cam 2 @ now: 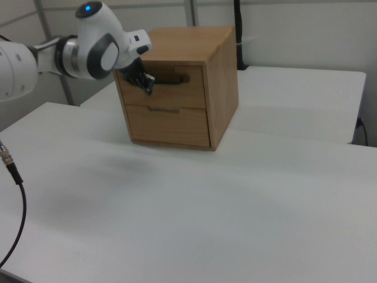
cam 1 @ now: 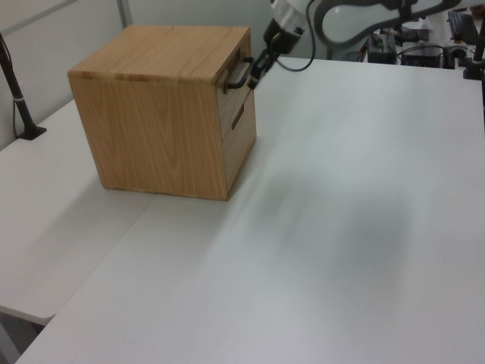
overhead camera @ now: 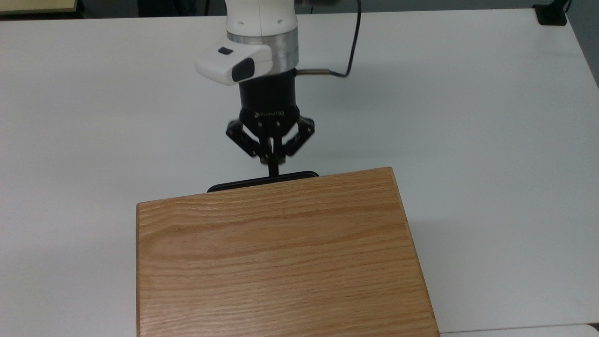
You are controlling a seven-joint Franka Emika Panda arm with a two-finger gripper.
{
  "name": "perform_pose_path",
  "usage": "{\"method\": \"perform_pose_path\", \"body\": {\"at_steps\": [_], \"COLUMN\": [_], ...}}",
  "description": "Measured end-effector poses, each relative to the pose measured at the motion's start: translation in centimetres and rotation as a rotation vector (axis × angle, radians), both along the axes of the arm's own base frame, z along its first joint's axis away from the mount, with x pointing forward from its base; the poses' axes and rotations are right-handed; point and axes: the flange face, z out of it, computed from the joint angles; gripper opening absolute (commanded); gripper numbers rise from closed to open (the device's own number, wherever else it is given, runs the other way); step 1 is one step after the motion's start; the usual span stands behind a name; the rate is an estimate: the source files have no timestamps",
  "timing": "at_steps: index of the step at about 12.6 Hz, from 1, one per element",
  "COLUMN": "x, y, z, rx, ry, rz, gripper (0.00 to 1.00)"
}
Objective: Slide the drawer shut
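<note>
Cabinet (overhead camera: 281, 252), nearest in the top view: oak body with a flat top, standing on a white table (overhead camera: 468, 117). Drawer (cam 2: 171, 82): upper of two fronts in the right view, its panel apparently flush with the cabinet face, so by that look it sits fully home. Handle (overhead camera: 262, 181): black bar, long axis running across the top view from left to right, projecting just past the cabinet's far edge. Gripper (overhead camera: 273, 169): directly beyond the handle in the top view, on a line square to the bar and near its middle; fingers drawn narrow, almost together, holding nothing, their tips at or just off the bar, and contact cannot be told. In the left view the gripper (cam 1: 254, 76) lies above and to the right of the handle (cam 1: 237, 76), angling down toward it. Judgement: the closing slide looks complete; any further push would run from the gripper toward the cabinet, across the bar's length.
</note>
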Motion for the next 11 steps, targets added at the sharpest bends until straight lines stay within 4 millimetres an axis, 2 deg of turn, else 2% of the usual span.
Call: {"method": "perform_pose_path", "body": {"at_steps": [1,2,4,5,8,11], "x": [-2.0,-4.1,-9.4,-11.2,-13.3,-13.5], "y": [-1.0,-1.9,-3.4,-4.1,-6.9,-8.7], "z": [1.3,2.8,6.2,7.5,8.6,7.9], "rx": [-0.009,-0.025,-0.041,-0.039,-0.028,-0.021], "ry": [0.13,0.238,0.437,0.481,0.497,0.513], "rz": [-0.007,0.009,0.042,0.035,-0.002,-0.029], "gripper": [0.43,0.99,1.0,1.0,1.0,1.0]}}
